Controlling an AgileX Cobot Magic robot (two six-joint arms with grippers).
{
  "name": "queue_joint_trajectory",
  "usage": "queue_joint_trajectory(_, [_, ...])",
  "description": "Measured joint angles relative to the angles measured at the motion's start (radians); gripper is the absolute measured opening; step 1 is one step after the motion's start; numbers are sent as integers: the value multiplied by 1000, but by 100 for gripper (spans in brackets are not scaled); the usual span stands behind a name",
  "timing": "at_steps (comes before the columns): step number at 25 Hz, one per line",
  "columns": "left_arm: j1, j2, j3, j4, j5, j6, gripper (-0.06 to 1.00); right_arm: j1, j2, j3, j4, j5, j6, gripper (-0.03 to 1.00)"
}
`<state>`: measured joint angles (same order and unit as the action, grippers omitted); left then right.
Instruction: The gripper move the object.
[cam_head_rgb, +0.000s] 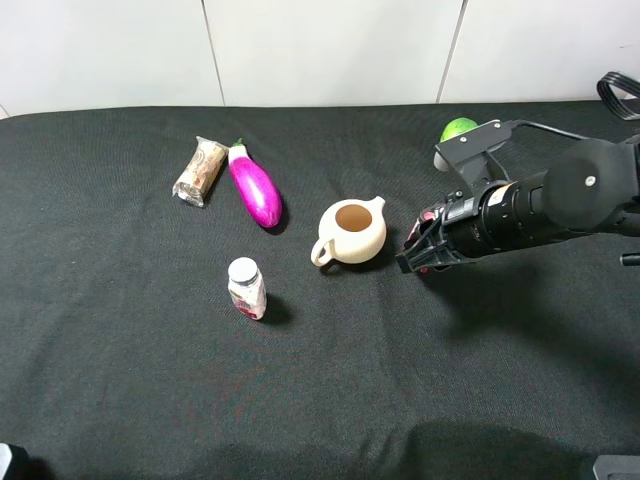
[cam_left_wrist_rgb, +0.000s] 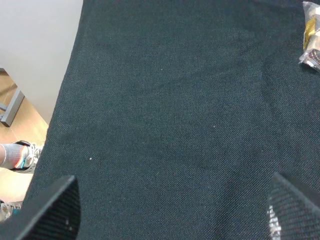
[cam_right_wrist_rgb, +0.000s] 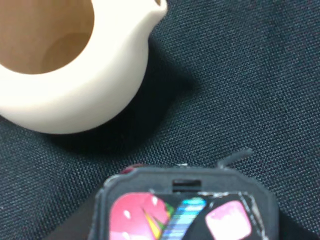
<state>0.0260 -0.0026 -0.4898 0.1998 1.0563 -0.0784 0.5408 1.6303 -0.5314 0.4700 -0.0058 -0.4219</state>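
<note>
The object (cam_right_wrist_rgb: 185, 212), a small black carton with red-pink and white markings, fills the near edge of the right wrist view. My right gripper (cam_head_rgb: 418, 256), a black claw on a thick black arm, is shut on it just right of the cream teapot (cam_head_rgb: 352, 232). In the high view only pink slivers of the object (cam_head_rgb: 429, 214) show between the fingers. The teapot (cam_right_wrist_rgb: 65, 75) stands a short gap from the carton. Whether the carton rests on the cloth I cannot tell. My left gripper (cam_left_wrist_rgb: 170, 215) is open over bare black cloth, fingertips (cam_left_wrist_rgb: 50, 210) wide apart.
On the black cloth lie a purple eggplant (cam_head_rgb: 255, 187), a wrapped snack packet (cam_head_rgb: 200, 171) (cam_left_wrist_rgb: 311, 42) and a white-capped bottle (cam_head_rgb: 246, 288) with a pink label. A green ball (cam_head_rgb: 458, 128) sits behind the right arm. The table's edge (cam_left_wrist_rgb: 60, 105) drops off near the left gripper.
</note>
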Motion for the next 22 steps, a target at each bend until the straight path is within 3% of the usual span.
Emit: queue_joint_trajectory(22, [0,0,0,0,0,0,79,0,85,-5,22,-50,0,34])
